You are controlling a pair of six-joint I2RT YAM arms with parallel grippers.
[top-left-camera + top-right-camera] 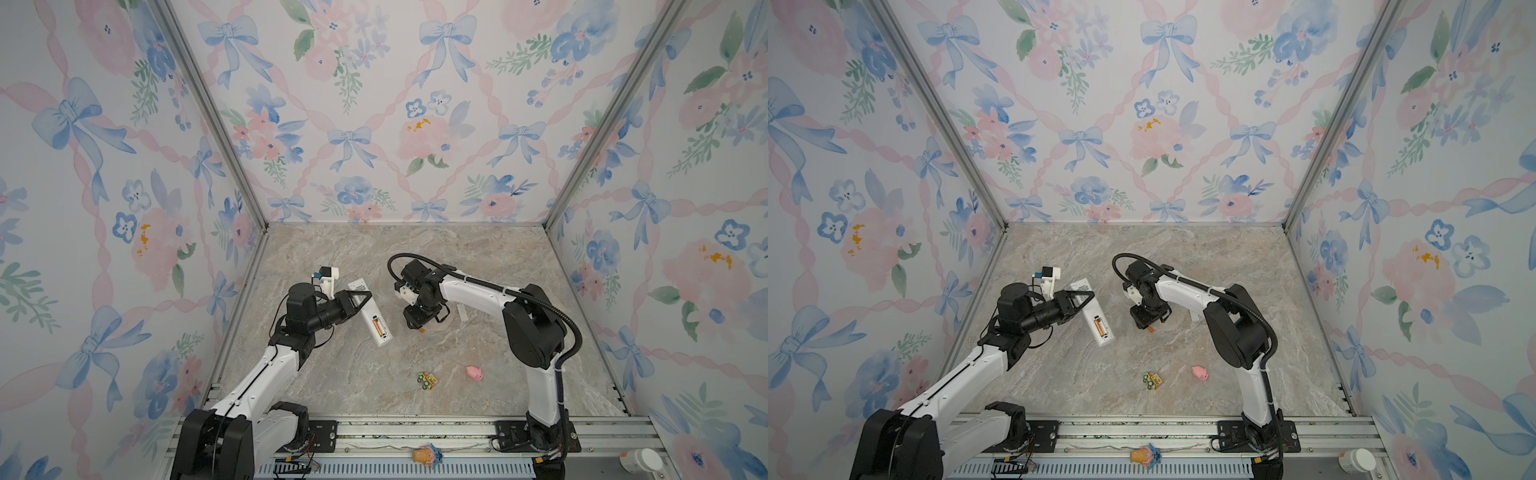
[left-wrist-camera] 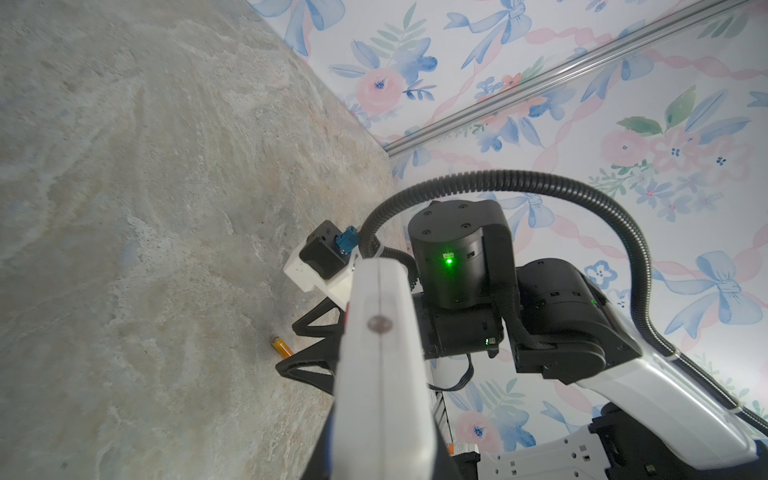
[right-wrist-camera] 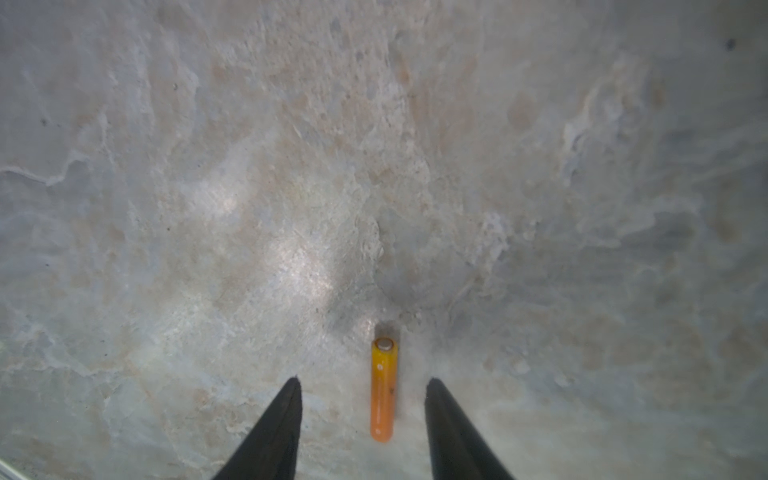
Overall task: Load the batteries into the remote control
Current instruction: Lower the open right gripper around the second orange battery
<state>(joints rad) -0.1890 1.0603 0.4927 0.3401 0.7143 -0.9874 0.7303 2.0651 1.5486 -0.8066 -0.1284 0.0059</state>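
Observation:
My left gripper [image 1: 362, 300] [image 1: 1084, 299] is shut on the white remote control [image 1: 371, 312] [image 1: 1093, 312] and holds it above the table, battery side up. One orange battery [image 1: 377, 324] [image 1: 1099, 325] sits in its open compartment. In the left wrist view the remote control [image 2: 382, 353] fills the space between the jaws. A second battery [image 3: 383, 390] [image 1: 421, 330] [image 2: 281, 347] lies on the marble table. My right gripper [image 3: 361, 379] [image 1: 419, 325] points down over it. Its black fingers [image 3: 286, 411] stand open on either side of the battery without touching it.
A small white cover piece [image 1: 461, 312] lies just right of the right gripper. A pink pig toy [image 1: 473, 372] and a green toy car [image 1: 427, 380] sit nearer the front. An ice-cream toy [image 1: 428, 454] and a white bottle [image 1: 640, 460] rest by the front rail.

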